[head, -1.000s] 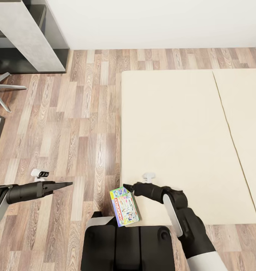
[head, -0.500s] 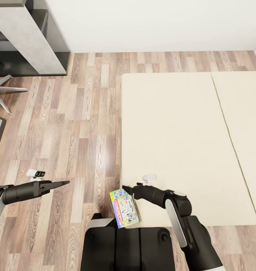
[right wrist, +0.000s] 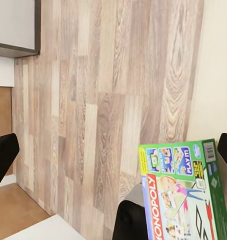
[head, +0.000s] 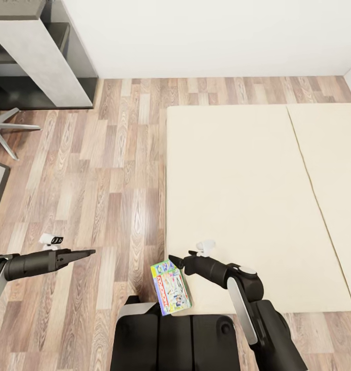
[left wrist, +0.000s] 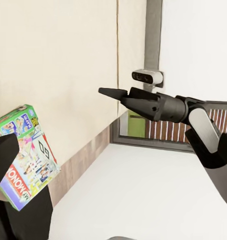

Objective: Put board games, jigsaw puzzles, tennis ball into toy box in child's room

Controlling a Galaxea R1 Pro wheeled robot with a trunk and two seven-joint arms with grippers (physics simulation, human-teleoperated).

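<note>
We see the Monopoly board game [head: 170, 287] at the near left corner of the bed [head: 247, 196], overhanging the wood floor [head: 108, 170] — whether it rests on the robot's base [head: 175, 337] we cannot tell. The right gripper [head: 173, 260] points at the box's upper corner; its fingers are wide open, not pinching it. The left gripper [head: 87, 252] hangs over the floor, empty, fingers wide apart. The table [head: 38, 56] is cut off at the frame's corner.
</note>
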